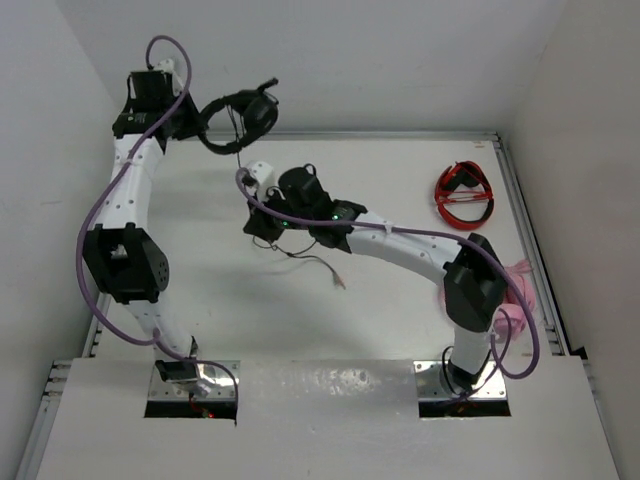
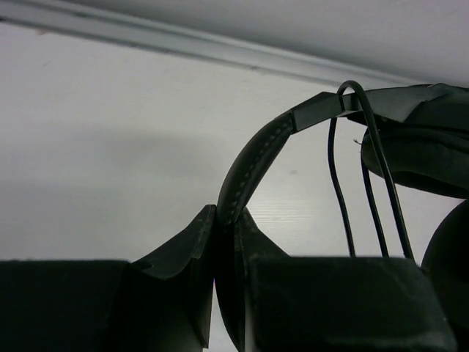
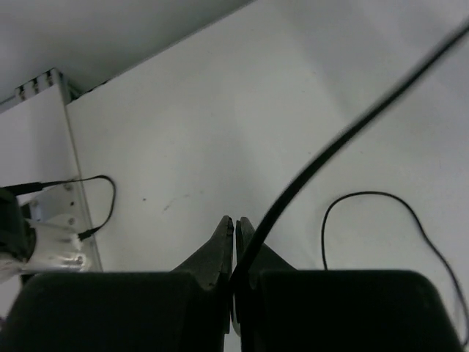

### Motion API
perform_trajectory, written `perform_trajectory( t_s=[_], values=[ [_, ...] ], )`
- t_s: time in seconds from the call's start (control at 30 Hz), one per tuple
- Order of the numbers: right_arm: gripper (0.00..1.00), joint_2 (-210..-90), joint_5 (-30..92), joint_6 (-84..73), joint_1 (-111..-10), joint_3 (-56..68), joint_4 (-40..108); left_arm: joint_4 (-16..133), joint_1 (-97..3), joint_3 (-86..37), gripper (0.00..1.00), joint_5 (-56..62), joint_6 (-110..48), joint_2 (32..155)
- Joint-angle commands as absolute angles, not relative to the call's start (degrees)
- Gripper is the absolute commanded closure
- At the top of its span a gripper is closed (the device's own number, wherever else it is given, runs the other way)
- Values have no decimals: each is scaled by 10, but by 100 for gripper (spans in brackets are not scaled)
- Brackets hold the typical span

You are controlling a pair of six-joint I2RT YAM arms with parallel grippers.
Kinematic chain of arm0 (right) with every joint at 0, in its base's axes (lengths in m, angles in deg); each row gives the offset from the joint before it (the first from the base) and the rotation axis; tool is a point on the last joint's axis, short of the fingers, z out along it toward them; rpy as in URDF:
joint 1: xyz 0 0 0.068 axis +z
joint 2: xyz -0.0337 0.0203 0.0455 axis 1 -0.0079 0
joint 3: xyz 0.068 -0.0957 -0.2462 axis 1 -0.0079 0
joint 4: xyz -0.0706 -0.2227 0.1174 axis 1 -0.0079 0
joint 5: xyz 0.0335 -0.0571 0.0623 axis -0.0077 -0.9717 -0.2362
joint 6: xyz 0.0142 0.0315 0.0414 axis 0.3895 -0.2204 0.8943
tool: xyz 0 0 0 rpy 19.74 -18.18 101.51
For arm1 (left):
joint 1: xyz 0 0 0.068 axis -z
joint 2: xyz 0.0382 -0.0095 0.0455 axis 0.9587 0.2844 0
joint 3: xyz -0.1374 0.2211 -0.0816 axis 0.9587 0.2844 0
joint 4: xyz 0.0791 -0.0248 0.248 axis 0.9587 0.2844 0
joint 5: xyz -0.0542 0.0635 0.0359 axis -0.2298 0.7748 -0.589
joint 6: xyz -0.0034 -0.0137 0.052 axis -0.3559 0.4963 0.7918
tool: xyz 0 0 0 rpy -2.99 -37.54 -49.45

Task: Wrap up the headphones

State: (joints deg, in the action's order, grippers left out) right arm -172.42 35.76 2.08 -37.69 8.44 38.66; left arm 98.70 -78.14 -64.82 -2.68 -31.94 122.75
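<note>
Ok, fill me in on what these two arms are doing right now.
The left gripper is shut on the headband of the black headphones, holding them up near the far edge of the table. The right gripper pinches their thin cable, which is draped over the headband; its loose end lies on the table. Red headphones and pink headphones sit untouched on the right.
</note>
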Motion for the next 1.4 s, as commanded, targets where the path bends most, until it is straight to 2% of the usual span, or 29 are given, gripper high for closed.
perform_trajectory(
  t_s=[0.0, 0.17, 0.2, 0.3, 0.33, 0.43, 0.53, 0.7, 0.8, 0.87, 0.9, 0.93, 1.13, 1.23, 1.37],
  values=[
    [100, -1760, 413, -36, -359, 248, 142, 930, -762, -576, 100, 86, -247, 1190],
    [100, -1753, 347, -53, -360, 312, -10, 861, -673, -434, 100, 224, -80, 1144],
    [100, -1739, 282, -58, -362, 309, -25, 829, -660, -377, 100, 239, -9, 1122],
    [100, -1714, 165, -66, -369, 279, -64, 819, -631, -323, 100, 246, 68, 1094],
    [100, -1700, 31, -63, -371, 268, -74, 830, -629, -312, 100, 220, 99, 1079],
    [100, -1690, -195, -76, -386, 241, -95, 875, -613, -274, 100, 178, 164, 1051],
    [100, -1685, -271, -109, -403, 226, -104, 911, -584, -256, 100, 184, 225, 1027],
    [100, -1708, -237, -82, -419, 288, -178, 831, -529, -230, 100, 286, 254, 997],
    [100, -1686, -231, -114, -424, 264, -125, 892, -517, -251, 100, 227, 284, 998],
    [100, -1655, -206, -182, -429, 228, -6, 947, -510, -266, 100, 160, 271, 998],
    [100, -1642, -198, -206, -431, 212, -5, 973, -509, -266, 100, 159, 263, 1002],
    [100, -1626, -182, -231, -436, 190, 77, 996, -508, -287, 100, 102, 255, 1006],
    [100, -1526, -4, -377, -523, -9, 375, 1106, -480, -334, 100, -18, 222, 1012],
    [100, -1542, 60, -393, -541, 23, 382, 1137, -464, -359, 100, -45, 226, 1012],
    [96, -1584, 163, -326, -543, 108, 320, 1148, -437, -373, 100, -45, 212, 1011]
  ],
)
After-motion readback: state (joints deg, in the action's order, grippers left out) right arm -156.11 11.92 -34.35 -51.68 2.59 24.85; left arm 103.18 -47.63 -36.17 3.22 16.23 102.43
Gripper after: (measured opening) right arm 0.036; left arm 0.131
